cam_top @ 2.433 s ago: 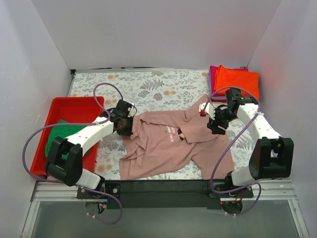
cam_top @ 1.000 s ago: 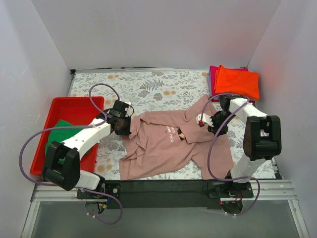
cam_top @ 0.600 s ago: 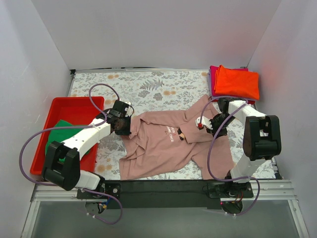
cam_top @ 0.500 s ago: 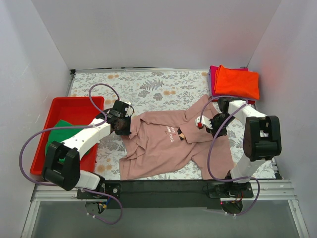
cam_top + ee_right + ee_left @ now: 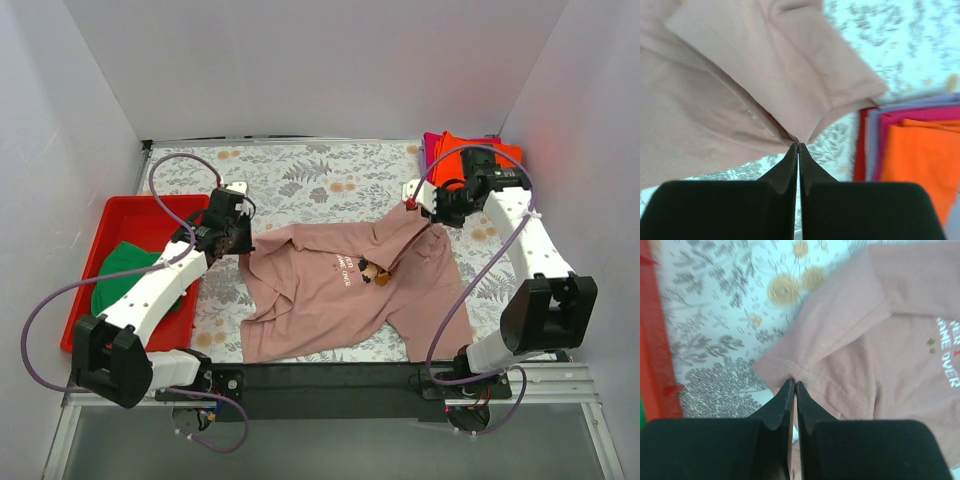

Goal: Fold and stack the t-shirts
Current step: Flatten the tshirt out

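A dusty-pink t-shirt [image 5: 340, 290] with white chest text lies crumpled mid-table. My left gripper [image 5: 242, 244] is shut on a corner of its bottom hem, and the left wrist view has the tips [image 5: 793, 384] pinching that pink cloth [image 5: 880, 340]. My right gripper [image 5: 432, 218] is shut on the shirt's right edge, lifted off the table; its tips [image 5: 798, 145] pinch a fold of the pink cloth [image 5: 765, 75]. Folded orange [image 5: 495, 158] and magenta [image 5: 920, 116] t-shirts are stacked at the back right. A green t-shirt [image 5: 125, 268] lies in the tray.
The red plastic tray [image 5: 140, 212] stands at the left, close to my left arm. White walls enclose the floral-patterned table [image 5: 300, 175] on three sides. The folded stack sits right behind my right wrist.
The right gripper has shut on the shirt's right edge and lifted it toward the back right. The left gripper has pulled the shirt's bottom hem corner up and to the back left.
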Tool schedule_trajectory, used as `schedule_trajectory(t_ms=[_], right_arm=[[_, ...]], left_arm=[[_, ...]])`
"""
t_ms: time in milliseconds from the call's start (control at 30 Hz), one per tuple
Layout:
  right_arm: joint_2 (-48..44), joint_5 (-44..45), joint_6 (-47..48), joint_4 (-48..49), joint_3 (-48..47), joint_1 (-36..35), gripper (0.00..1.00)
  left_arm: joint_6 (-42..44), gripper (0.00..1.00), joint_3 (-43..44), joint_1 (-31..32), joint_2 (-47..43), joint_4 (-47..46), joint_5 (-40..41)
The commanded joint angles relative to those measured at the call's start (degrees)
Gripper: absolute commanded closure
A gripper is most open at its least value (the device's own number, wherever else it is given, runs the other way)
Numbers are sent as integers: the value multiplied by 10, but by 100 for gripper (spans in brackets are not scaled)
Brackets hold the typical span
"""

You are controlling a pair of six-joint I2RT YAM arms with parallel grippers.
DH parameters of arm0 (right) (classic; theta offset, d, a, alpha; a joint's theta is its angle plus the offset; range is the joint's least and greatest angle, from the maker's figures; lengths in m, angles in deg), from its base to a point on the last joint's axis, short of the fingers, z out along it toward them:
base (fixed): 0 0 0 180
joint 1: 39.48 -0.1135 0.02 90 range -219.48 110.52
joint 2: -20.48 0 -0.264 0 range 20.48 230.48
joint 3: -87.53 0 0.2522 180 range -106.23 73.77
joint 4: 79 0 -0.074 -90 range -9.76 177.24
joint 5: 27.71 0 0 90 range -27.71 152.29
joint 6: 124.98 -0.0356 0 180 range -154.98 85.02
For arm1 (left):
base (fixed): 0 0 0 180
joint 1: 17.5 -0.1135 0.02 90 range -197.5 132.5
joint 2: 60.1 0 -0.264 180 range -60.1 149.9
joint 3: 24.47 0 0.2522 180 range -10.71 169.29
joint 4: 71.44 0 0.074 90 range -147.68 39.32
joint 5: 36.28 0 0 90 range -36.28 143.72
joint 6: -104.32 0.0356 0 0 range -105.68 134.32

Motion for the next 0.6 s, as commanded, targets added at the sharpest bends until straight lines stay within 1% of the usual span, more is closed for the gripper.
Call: schedule_trajectory(t_ms=[0,167,200,367,533,567], right_arm=[[-37,-27,-61,-7,-67,-2,99],[-60,-31,-105,-2,-148,-2,99],[-68,-33,-112,2,-178,-2,99],[-94,-30,-155,36,-255,-1,99],[-120,-9,-190,77,-326,-1,99],[-125,-4,-197,98,-343,-1,99]], left_arm=[[9,100,44,-7,-47,-17,51],[16,100,87,-8,-69,-33,88],[20,100,94,-8,-73,-36,94],[30,100,135,-8,-104,-56,123],[40,100,157,-8,-149,-85,113],[45,100,160,-8,-157,-90,107]])
